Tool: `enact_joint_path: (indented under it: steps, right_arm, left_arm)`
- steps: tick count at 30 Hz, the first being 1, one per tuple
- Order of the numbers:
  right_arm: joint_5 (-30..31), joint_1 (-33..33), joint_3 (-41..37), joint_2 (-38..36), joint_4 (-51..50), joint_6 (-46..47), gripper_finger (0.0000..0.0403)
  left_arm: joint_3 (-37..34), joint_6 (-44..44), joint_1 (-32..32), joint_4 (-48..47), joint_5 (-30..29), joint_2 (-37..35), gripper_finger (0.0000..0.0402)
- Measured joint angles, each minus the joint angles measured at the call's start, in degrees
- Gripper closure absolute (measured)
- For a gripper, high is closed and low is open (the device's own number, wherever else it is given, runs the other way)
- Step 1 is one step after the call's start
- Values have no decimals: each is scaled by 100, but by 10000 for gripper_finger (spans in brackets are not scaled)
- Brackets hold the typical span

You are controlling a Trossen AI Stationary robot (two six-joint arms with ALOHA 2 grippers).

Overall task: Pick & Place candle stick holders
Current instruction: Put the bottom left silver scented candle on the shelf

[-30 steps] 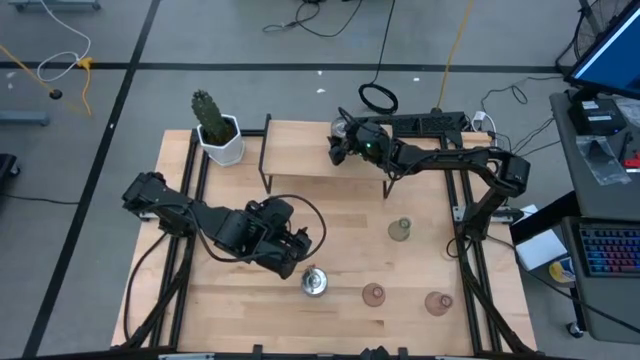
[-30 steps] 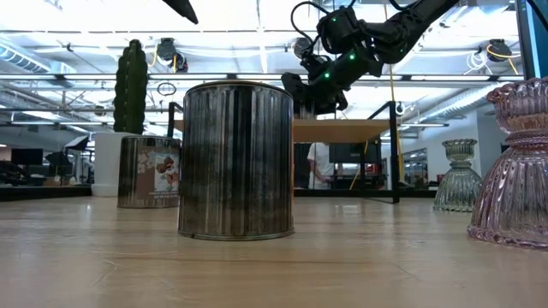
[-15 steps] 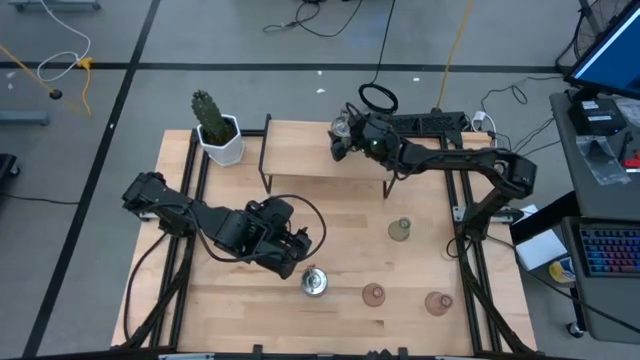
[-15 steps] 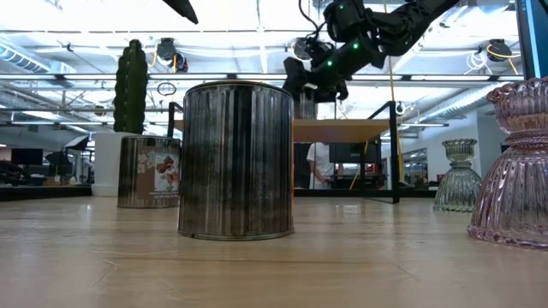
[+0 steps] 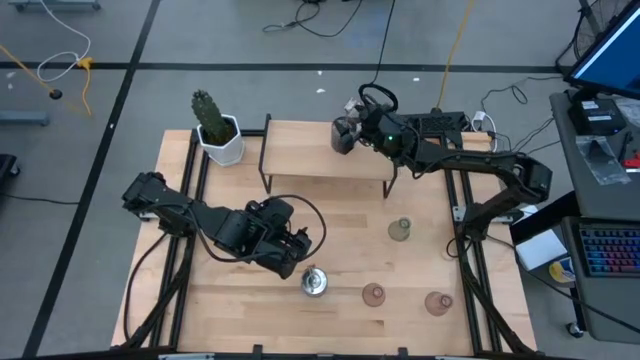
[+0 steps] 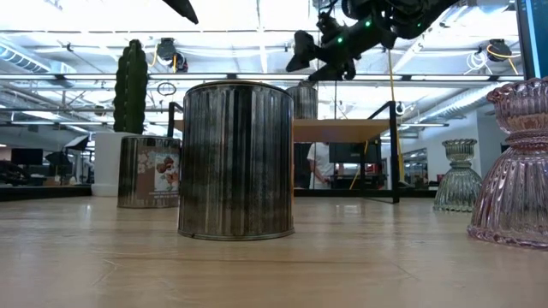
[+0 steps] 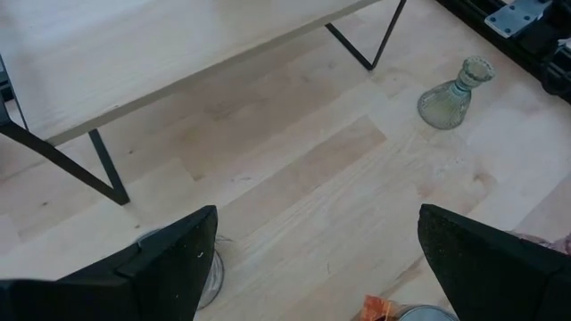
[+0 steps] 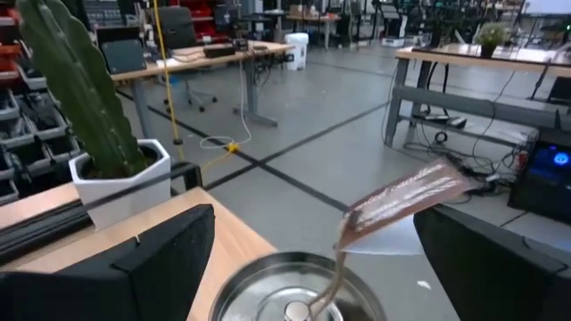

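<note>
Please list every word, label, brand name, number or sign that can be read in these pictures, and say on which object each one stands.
No text can be read in any view.
Paper label on the silvery holder by the cactus pot: a picture and print, too blurred to read.
Tag on the silvery holder on the shelf: print blurred, unreadable.
Monitor: too small to read.

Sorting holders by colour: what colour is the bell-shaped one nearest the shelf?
Pale green holder; left wrist view.

I see a grey floor (image 5: 250, 90) crossed by dark tape lines, with cables (image 5: 60, 65) trailing over it. Beyond my right hand (image 8: 308, 294) stand long work tables (image 8: 223, 58) and office chairs (image 8: 178, 31). Bright ceiling lights (image 6: 257, 26) hang over the wooden desk (image 6: 274, 265).
</note>
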Motion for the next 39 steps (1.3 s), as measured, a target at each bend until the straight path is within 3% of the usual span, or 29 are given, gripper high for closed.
enact_joint_path:
  steps: [4,7,15,20,30,39]
  right_arm:
    - [-9,0,0,-97,-71,-63,43]
    - [-59,0,0,-169,-309,136,82]
    - [-1190,-78,0,-231,-644,709,268]
    - [-1363,-153,43,-351,-670,705,383]
    - [-1648,-430,983,-238,-2208,389,400]
    - [-1659,-461,1108,13,-2617,381,402]
  left_arm:
    - [0,-6,0,0,-2,0,23]
    - [0,-12,0,1,-3,0,23]
    - [0,-12,0,4,-5,0,23]
    - [0,-25,0,2,-7,0,23]
    - [0,-10,7,2,-7,0,23]
    - [0,-2,7,2,-7,0,23]
